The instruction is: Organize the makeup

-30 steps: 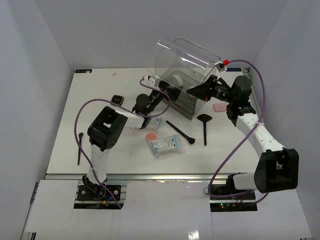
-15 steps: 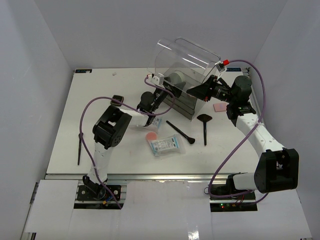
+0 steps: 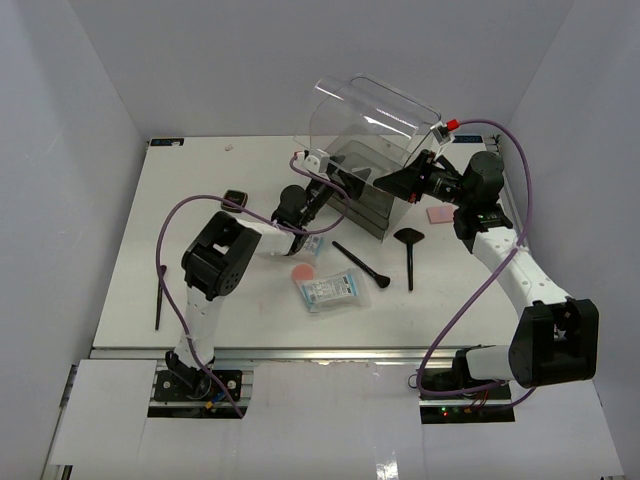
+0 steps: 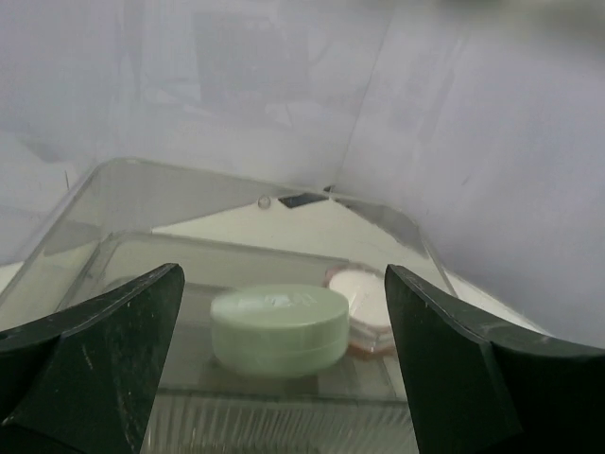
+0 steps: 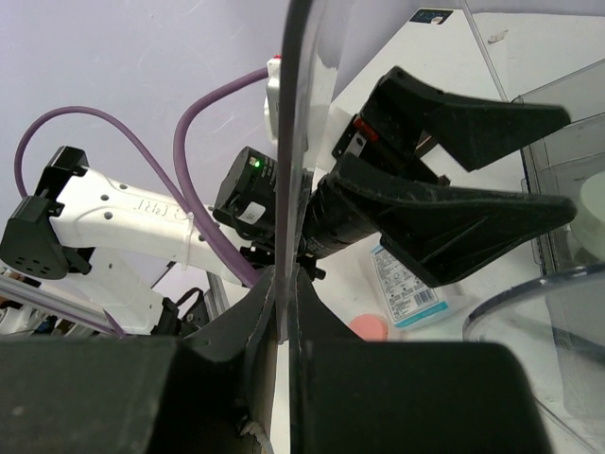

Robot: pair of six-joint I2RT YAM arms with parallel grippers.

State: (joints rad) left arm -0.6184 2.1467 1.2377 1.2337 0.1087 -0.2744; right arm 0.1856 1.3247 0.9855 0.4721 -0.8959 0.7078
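The white desk (image 3: pixel 200 190) sat enclosed by plain white walls. Its left half was largely open, with one thin black brush (image 3: pixel 159 297) lying near that edge. The clear box (image 3: pixel 365 205) stood toward the rear, its lid (image 3: pixel 372 108) tilted up.

The right claw (image 5: pixel 284 284) was clamped on the lid's edge. The left claw (image 4: pixel 284 284) stood wide apart and empty at the box's top tray, just short of a green compact (image 4: pixel 280 330) and a white round pad (image 4: pixel 364 291) inside.

In front of the box lay two sachets (image 3: pixel 330 289), a pink round puff (image 3: pixel 302 271), a second brush (image 3: pixel 362 265), a fan brush (image 3: pixel 409 248) and a pink square puff (image 3: pixel 437 214).
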